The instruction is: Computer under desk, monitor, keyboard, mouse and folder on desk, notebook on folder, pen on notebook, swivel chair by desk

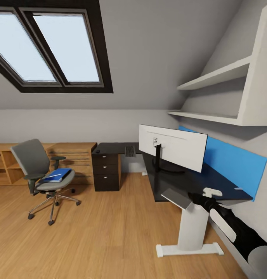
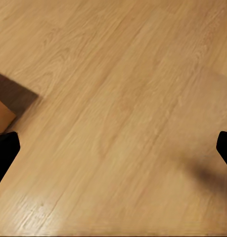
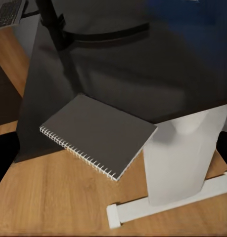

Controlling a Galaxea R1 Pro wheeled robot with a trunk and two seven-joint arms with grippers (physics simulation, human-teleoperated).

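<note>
Nearest in the head view, the right arm (image 1: 234, 228) reaches forward from the lower right corner toward the near end of the desk (image 1: 211, 182), its black and white links ending by a small white fitting at the desk's edge. The right gripper's fingertips show only as dark tips at the two side edges of the right wrist view, set wide apart with nothing between them, so it is released. The notebook (image 3: 98, 133), grey-covered with a wire spine, lies on the near corner of the black desktop and juts out past the edge, above the white pedestal leg (image 3: 180, 158) and its foot on the wooden floor (image 1: 110, 240). In the head view the same notebook (image 1: 177, 198) sticks out at the desk's near corner. The left gripper's fingertips likewise appear as dark tips at the edges of the left wrist view, spread wide over bare floorboards (image 2: 118, 108), holding nothing. Farther along the desk, the monitor (image 1: 173, 147) stands upright on its thin curved base with its white back toward the camera, in front of the blue back panel (image 1: 234, 162). Beyond it, on the far wing of the desk, the keyboard (image 1: 130, 150) lies flat, near the dark drawer unit (image 1: 106, 170). Off to the left, well apart from the desk, the swivel chair (image 1: 42, 174) stands on the floor with the blue folder (image 1: 58, 175) lying on its seat; a thin white thing rests on the folder, too small to tell what it is. Behind the chair a low light-wood cabinet (image 1: 71, 159) runs along the wall, under a slanted skylight (image 1: 48, 46), and white shelves (image 1: 222, 93) hang above the desk.
</note>
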